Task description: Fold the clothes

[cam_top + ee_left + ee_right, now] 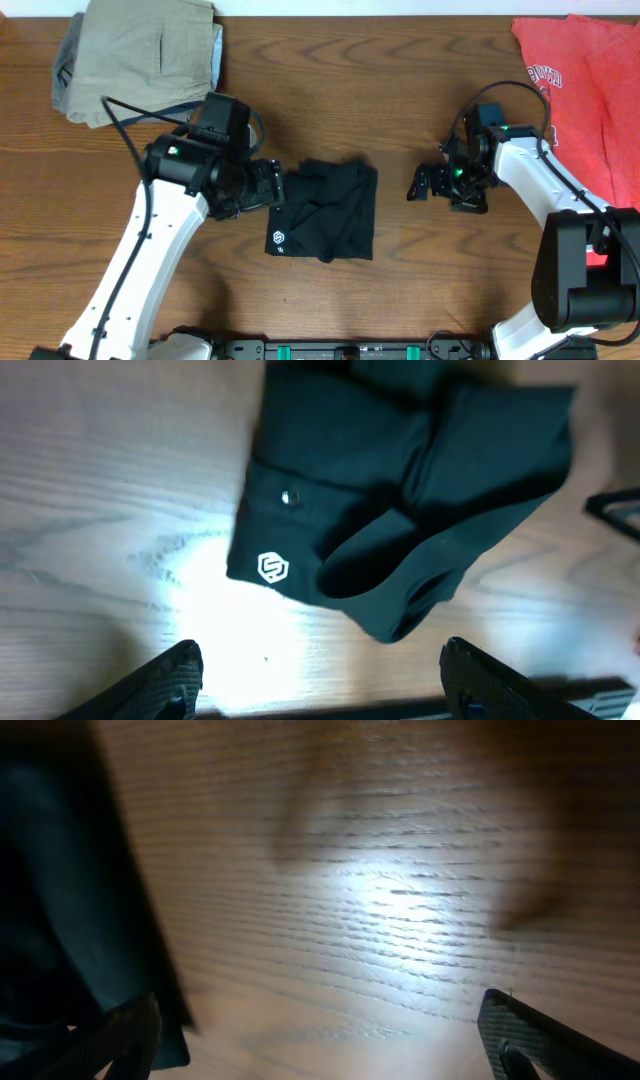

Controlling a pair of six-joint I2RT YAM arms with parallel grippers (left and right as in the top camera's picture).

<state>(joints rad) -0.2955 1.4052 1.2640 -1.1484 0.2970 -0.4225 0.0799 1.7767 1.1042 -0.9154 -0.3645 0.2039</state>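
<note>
Judging from the overhead view, we take the folding to be nearly or wholly done. The black shirt (325, 208) lies at the middle of the table (400, 60) as a compact, roughly square bundle with no sleeve trailing out. Its white logo (279, 239) shows at the near left corner.

In the left wrist view the layers overlap loosely and one fold gapes a little on the side facing the camera, so the bundle looks somewhat lumpy. We would say that what is left, if anything, is a last pressing or squaring of the edges.

The left gripper (265, 187) sits just beside the shirt's left edge. Its jaws are spread and there is only bare wood between them, so we read it as gripping nothing.

The right gripper (420, 184) stands apart to the right of the shirt. Its jaws are also wide over bare table, and it is empty.

The khaki trousers (140, 55) at the far left and the red T-shirt (590, 90) at the far right lie well away from both grippers.
</note>
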